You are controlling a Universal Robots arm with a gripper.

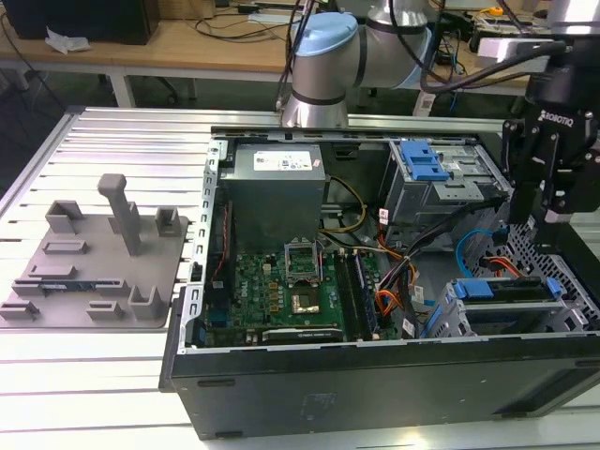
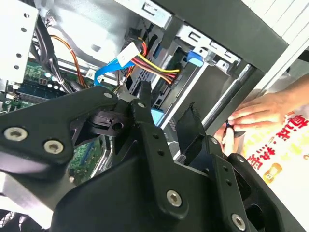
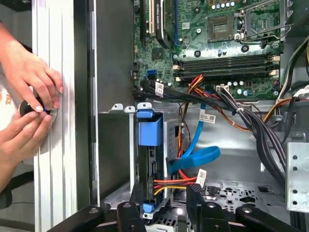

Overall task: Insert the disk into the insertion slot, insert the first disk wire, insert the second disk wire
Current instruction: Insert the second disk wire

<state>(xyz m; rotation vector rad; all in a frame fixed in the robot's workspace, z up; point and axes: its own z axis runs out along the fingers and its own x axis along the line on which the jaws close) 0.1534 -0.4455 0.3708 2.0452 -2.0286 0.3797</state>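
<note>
The disk [image 3: 150,129] sits in the insertion slot [image 3: 115,145], with its bright blue carrier at the mouth. In the exterior view the disk [image 1: 489,289] lies in the grey cage [image 1: 450,317] at the case's near right corner. A flat blue wire [image 3: 194,157] and a red, yellow and black wire bundle [image 3: 175,183] both reach the disk's edge. My gripper [image 3: 164,205] hangs just above the disk, open, with nothing between its black fingers [image 2: 145,96]. In the exterior view the gripper [image 1: 542,217] is over the right side of the case.
A person's hands [image 3: 29,96] work on a small dark object on the ribbed table beside the case wall; both hands are well away from my gripper. A bigger bay with a blue latch [image 1: 424,161] stands behind the cage. A grey fixture plate [image 1: 94,267] lies at the exterior view's left.
</note>
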